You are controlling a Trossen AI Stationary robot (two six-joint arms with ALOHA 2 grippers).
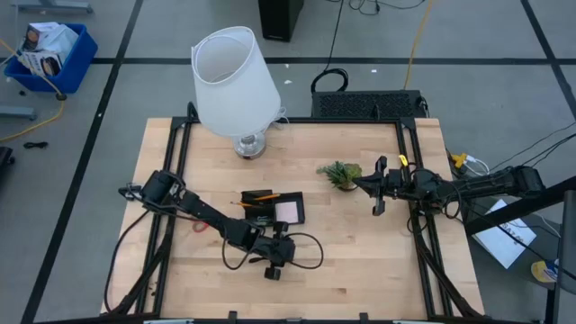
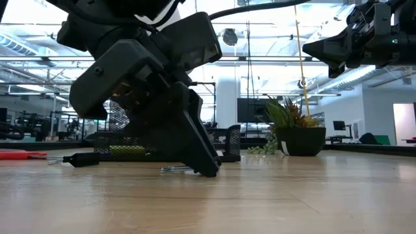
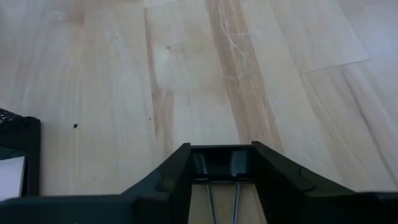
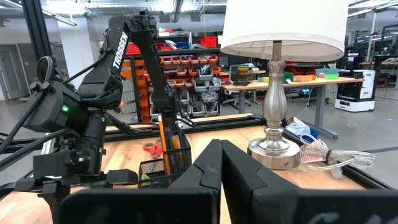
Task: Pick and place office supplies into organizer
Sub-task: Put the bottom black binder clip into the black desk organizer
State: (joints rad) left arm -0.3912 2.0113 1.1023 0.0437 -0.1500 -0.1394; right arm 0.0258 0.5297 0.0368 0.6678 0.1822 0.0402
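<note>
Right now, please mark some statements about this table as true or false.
1. The right gripper is shut and holds nothing. True.
2. The lamp lies on its side. False: it stands upright at the far edge of the table.
3. The left gripper is down at the table around a black binder clip. True.
4. The red scissors are inside the organizer. False: they lie on the table beside it, near the left arm.

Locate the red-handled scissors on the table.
In the high view, the red-handled scissors lie on the table's left side, left of the organizer, beside the left arm.
</note>
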